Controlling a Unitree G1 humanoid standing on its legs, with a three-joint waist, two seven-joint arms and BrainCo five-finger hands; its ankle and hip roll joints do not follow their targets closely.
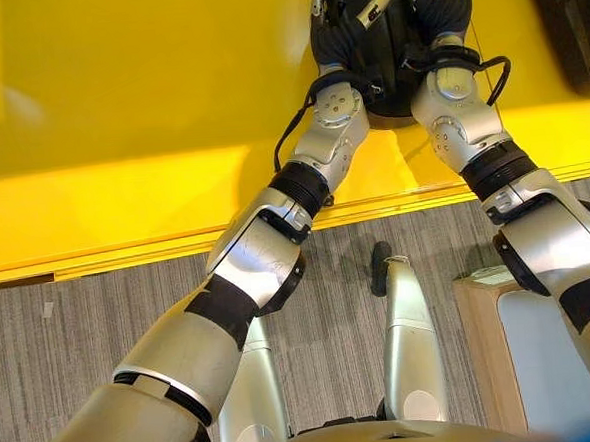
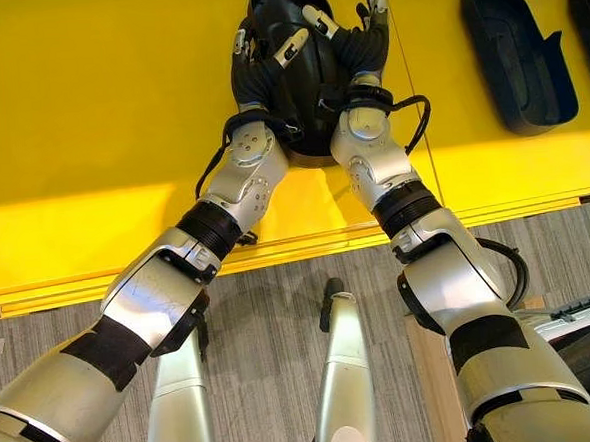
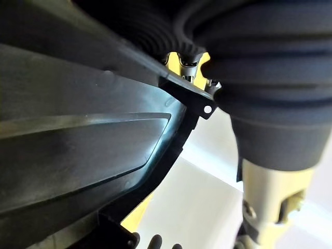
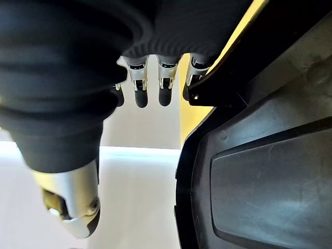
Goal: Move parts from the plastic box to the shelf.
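Both hands bear one black moulded plastic part [image 2: 296, 71] over the yellow shelf surface [image 2: 100, 143], at twelve o'clock in the head views. The left hand [image 2: 264, 45] is against its nine o'clock flank, fingers straight and open. The right hand [image 2: 364, 31] takes the three o'clock flank, fingers likewise straight and open, outside the edge; in the right wrist view the dark-tipped fingers [image 4: 141, 85] hang past the rim of the part [image 4: 259, 171].

The part's long axis runs roughly twelve to six o'clock, between the wrists, so neither hand is the nearer. Whether its underside touches the shelf cannot be told.

Two similar black parts [image 2: 518, 52] lie on the shelf at about two o'clock, close together, long axes also near twelve to six.

Judgement: the set-down is in hand; release calls for both hands moving outward together.
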